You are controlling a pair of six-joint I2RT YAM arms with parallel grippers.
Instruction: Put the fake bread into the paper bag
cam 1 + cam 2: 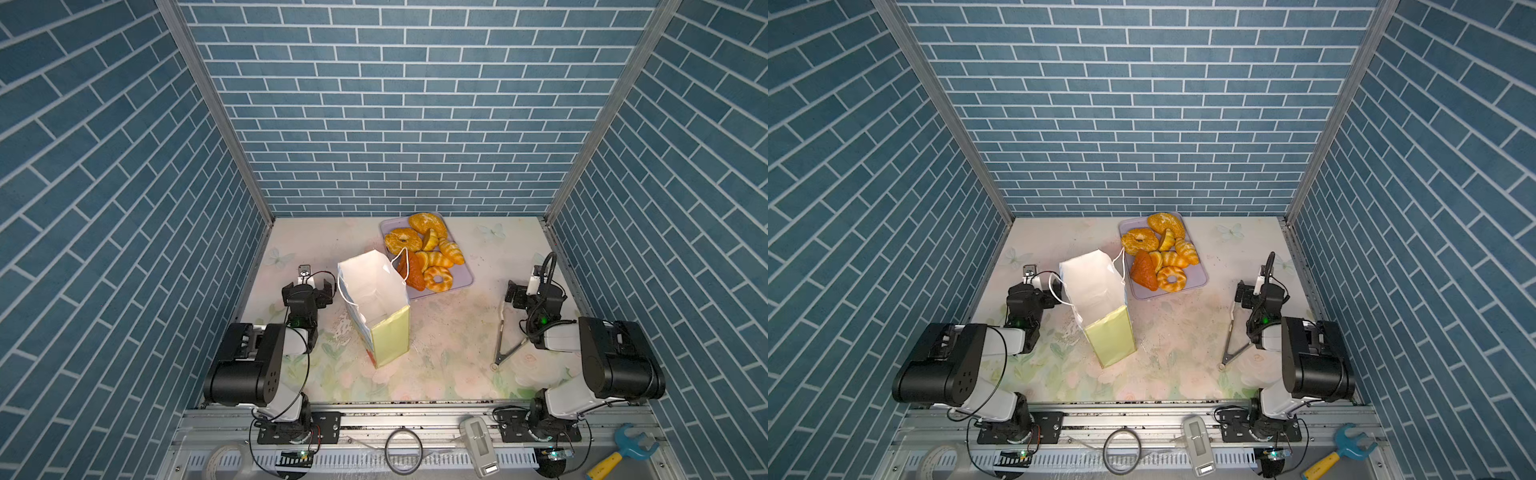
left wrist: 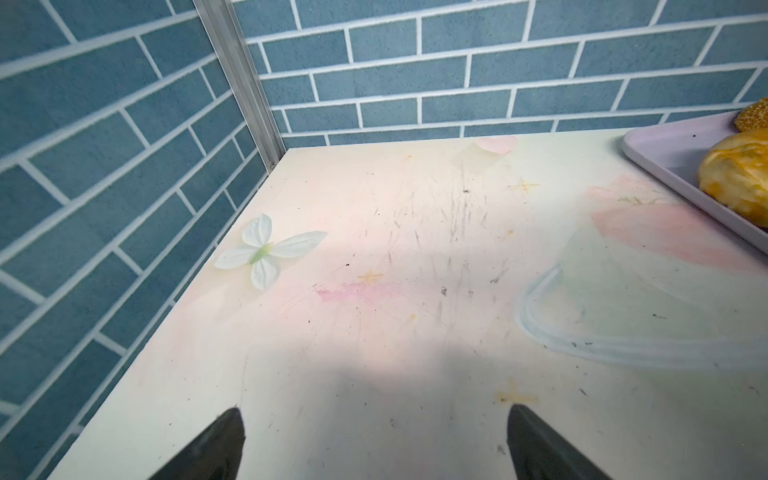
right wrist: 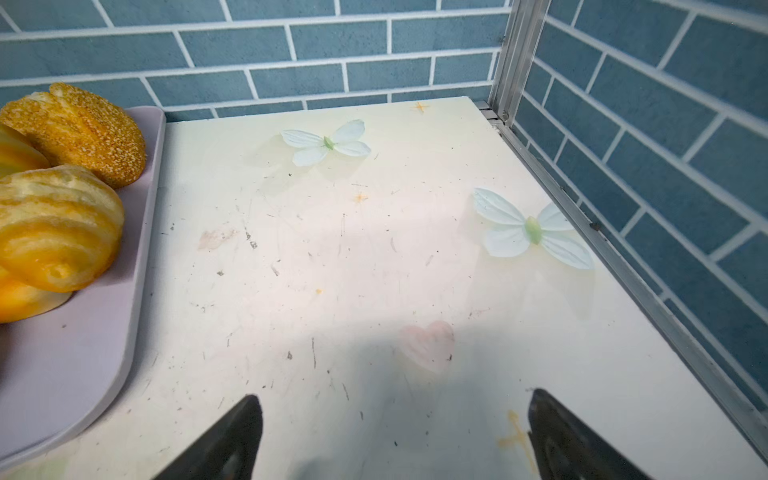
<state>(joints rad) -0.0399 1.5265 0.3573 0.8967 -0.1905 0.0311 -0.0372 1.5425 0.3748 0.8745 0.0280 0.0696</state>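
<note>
The left pincer (image 1: 308, 287) hangs low at the left of the surface (image 1: 449, 332), just left of the paper bag (image 1: 374, 291). From above, its wrist block covers most of it. In the left wrist view only the two dark fingertips (image 2: 230, 432) enter the frame. They stand wide apart with bare surface between them and grip nothing. Whether the finger nearest the bag touches the cord handle cannot be told.

The bag stands upright and open in the middle. Its white inside and one pale yellow-green narrow side show, while the printed faces are almost wholly turned away.

The fake bread (image 1: 432, 259) lies heaped on a lavender tray (image 1: 462, 279) just beyond the bag and to its right, all outside the bag. The pieces overlap, so an exact count is hard. In a top view the bag's far rim and handle cover part of the dark orange piece. Both wrist views cut the tray and bread off at the frame edge.

Metal tongs (image 1: 500, 332) lie on the surface at the right, one leg running under the right arm.

The right pincer (image 3: 395, 397) is also spread wide and empty, with only its tips in frame in the right wrist view.
</note>
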